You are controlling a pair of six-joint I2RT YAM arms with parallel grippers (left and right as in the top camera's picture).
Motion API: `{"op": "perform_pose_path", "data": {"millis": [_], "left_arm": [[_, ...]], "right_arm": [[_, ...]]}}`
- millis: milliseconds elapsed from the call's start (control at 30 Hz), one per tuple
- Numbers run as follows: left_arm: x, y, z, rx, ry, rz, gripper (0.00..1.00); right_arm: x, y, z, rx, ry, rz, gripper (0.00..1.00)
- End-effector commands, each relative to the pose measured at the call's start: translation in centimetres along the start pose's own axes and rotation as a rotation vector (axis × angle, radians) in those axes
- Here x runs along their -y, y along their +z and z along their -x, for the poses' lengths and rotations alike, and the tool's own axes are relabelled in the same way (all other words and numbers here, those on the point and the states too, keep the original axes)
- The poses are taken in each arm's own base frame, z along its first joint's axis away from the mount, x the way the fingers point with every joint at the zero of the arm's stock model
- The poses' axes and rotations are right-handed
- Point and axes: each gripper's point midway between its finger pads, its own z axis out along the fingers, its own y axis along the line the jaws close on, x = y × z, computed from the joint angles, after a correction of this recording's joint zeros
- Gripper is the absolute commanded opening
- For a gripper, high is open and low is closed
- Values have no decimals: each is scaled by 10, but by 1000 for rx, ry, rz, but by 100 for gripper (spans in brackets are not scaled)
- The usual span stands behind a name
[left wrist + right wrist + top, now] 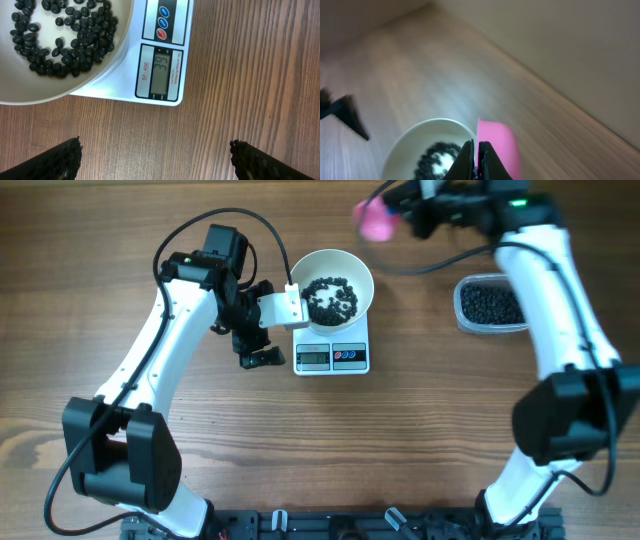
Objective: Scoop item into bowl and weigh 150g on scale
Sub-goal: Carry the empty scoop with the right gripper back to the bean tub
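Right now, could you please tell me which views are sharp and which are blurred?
Overhead: sharp on the scale and bowl, though the pink scoop at the top edge is smeared. Left wrist: crisp, display digits and beans distinct. Right wrist: background blurred, but the gripper fingers and pink scoop fairly sharp.

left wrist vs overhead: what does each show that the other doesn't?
Left wrist only: the display is legible and appears to read 39.
Overhead only: the tub at right, the pink scoop at the top edge, and the right arm.
Both: the bowl with beans on the scale, and the open left gripper near the scale.
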Motion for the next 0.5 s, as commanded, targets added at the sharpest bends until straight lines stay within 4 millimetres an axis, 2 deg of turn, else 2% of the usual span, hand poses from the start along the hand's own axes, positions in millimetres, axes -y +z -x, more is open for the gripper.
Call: {"op": "perform_pose_path", "data": {"millis": [0,33,67,133,200,333,467], "left_arm": [[4,3,3,19,18,-20,100],[4,3,3,19,18,-20,100],[4,3,3,19,18,-20,100],[4,3,3,19,18,-20,100],[4,3,3,19,18,-20,100],[4,3,3,18,17,-20,100],[4,3,3,19,18,-20,100]], "right_arm": [[62,-59,-26,-70,241,-250,4],[76,-70,-43,-120,279,-319,4],[103,-98,-75,-219,340,-468,4],[121,-121,-98,-299,350,-570,4],[128,-136,-116,-377,284,-582,4],[122,-135,-144,-500,133,-508,4],[129,-136,-183,-619,173,-554,5]]}}
